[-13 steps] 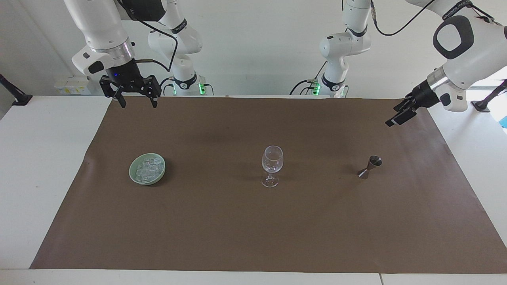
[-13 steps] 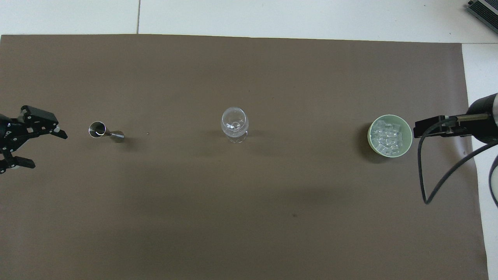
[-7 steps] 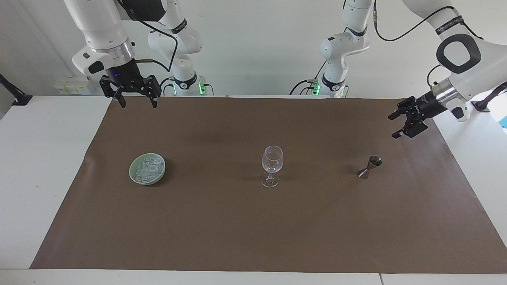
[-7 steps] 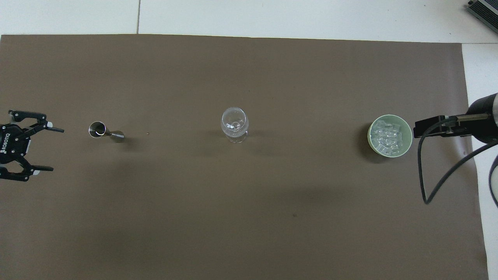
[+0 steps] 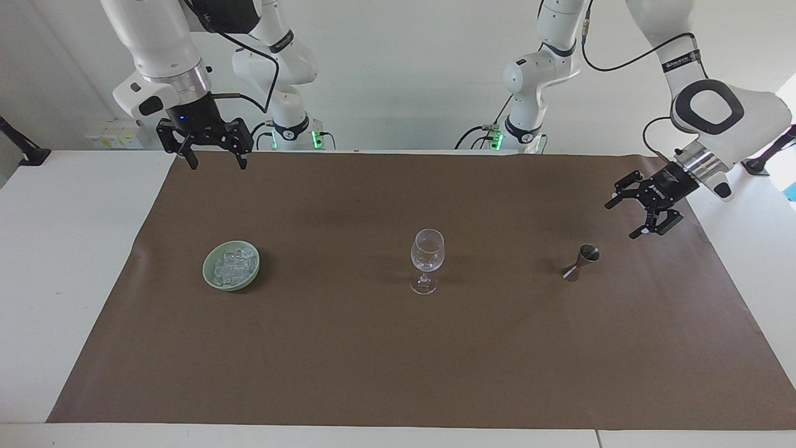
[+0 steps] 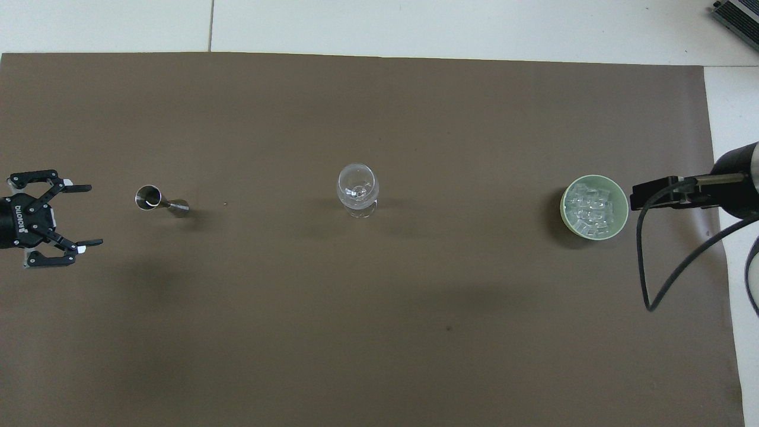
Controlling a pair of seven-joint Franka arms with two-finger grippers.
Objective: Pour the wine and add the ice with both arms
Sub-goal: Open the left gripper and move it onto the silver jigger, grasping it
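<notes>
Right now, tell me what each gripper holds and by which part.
Nothing is held. The left gripper hangs with open jaws beside the jigger; the right gripper waits, jaws open, over the mat's end near the bowl.

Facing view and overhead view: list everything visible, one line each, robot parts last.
ice: one heap, clear, in the bowl.
bowl: one, pale green, toward the right arm's end of the mat.
wine glass: one, clear, upright at mid mat.
jigger: one, metal, upright, toward the left arm's end.
mat: one, brown, covering the table.
left hand: one, black, open, raised beside the jigger.
right hand: one, black, open, raised over the mat's end near the bowl.
</notes>
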